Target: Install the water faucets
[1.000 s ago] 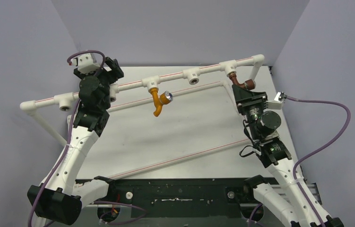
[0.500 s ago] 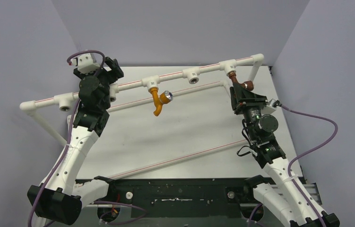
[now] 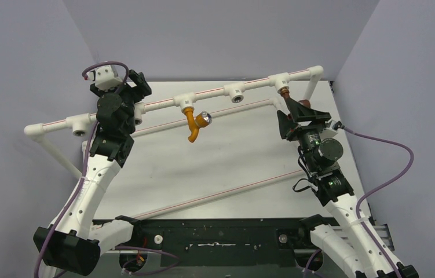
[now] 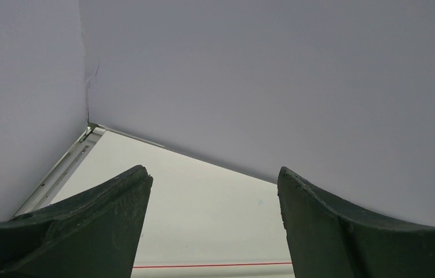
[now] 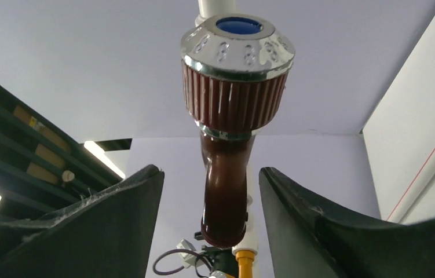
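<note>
The dark red-brown faucet [image 3: 291, 98] hangs from the T socket at the right end of the white pipe rail [image 3: 215, 94]. In the right wrist view its silver knob [image 5: 237, 52] is near the top and its spout [image 5: 225, 191] runs down between my fingers. My right gripper [image 3: 300, 111] [image 5: 210, 172] is open, with a gap on each side of the spout. The orange-yellow faucet [image 3: 192, 124] sits in a mid-rail socket, its spout pointing down. My left gripper [image 3: 138, 86] [image 4: 213, 172] is open and holds nothing, up by the rail's left part.
Bare T sockets [image 3: 237, 92] [image 3: 80, 124] sit on the rail. Lower white pipes with red stripes [image 3: 220, 194] cross the table. Grey walls close in at the back and both sides. The right arm's purple cable [image 3: 394, 168] loops to the right.
The right gripper's jaws have opened off the dark red-brown faucet, and its wrist has turned. The left arm and the orange-yellow faucet have not moved.
</note>
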`<action>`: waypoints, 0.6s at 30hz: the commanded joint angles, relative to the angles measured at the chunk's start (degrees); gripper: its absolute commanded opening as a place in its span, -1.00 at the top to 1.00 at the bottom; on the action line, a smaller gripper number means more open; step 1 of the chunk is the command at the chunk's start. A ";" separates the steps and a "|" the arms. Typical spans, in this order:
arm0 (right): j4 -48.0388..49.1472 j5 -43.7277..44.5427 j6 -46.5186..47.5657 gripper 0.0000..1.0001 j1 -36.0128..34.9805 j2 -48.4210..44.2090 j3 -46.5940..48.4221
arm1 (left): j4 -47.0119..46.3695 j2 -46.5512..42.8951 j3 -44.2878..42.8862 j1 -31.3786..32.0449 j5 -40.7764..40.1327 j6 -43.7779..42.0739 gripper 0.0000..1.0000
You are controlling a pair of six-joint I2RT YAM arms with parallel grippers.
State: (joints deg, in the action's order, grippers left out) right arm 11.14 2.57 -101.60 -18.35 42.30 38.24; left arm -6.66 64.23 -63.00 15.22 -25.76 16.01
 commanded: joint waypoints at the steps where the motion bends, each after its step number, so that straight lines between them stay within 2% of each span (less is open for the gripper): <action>1: -0.98 -3.80 2.63 -0.39 -0.02 -2.48 2.85 | 15.69 2.75 4.57 0.77 0.62 -0.28 -0.55; 3: -3.58 -4.02 4.70 -0.60 -0.02 -3.67 3.19 | 15.62 2.81 4.56 0.71 0.75 -0.20 -0.55; 7: -8.79 -4.06 9.20 -0.80 -0.01 -6.49 3.49 | 15.75 3.01 4.57 0.73 0.89 -0.12 -0.55; 12: -18.06 -3.94 18.63 -0.84 0.00 -9.29 6.60 | 15.66 3.01 4.57 0.69 0.91 -0.10 -0.55; 18: -30.30 -0.87 40.39 -0.81 -0.01 -9.58 15.40 | 15.55 2.90 4.72 0.77 1.00 -0.10 -0.55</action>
State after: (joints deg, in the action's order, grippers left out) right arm -11.44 -0.43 -78.59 -18.41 33.56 46.92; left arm -6.68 64.23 -63.00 15.22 -25.74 16.03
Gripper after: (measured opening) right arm 0.910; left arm 0.775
